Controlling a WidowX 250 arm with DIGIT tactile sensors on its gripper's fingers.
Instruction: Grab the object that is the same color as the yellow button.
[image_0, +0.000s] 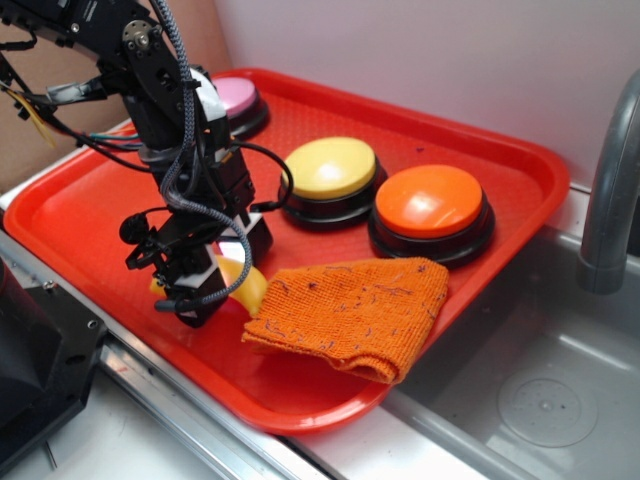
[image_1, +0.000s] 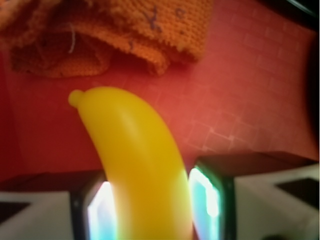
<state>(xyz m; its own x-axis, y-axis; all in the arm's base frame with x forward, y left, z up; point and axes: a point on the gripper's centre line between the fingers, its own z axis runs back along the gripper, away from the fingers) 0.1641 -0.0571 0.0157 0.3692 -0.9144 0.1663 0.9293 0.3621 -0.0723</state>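
In the exterior view, my gripper (image_0: 215, 270) is low over the red tray (image_0: 90, 215), at its near edge. The banana (image_0: 247, 283) shows only as a small yellow piece beside my fingers, just next to the orange cloth (image_0: 352, 315). The yellow button (image_0: 330, 167) stands farther back, between the pink button (image_0: 236, 97) and the orange button (image_0: 429, 200); its colour matches the banana. From here I cannot tell how far my fingers are open.

In the wrist view, the banana (image_1: 135, 160) lies between my two fingers (image_1: 207, 200), one on each side of its thick middle. They look pressed against it or very nearly so, and I judge that I hold it. It is glossy, smooth and curved, with a small pointed tip toward the cloth (image_1: 105, 35). I think it is light and stiff plastic, not fragile, but slippery. The round body can slide out, so the thick middle is the best place to hold.
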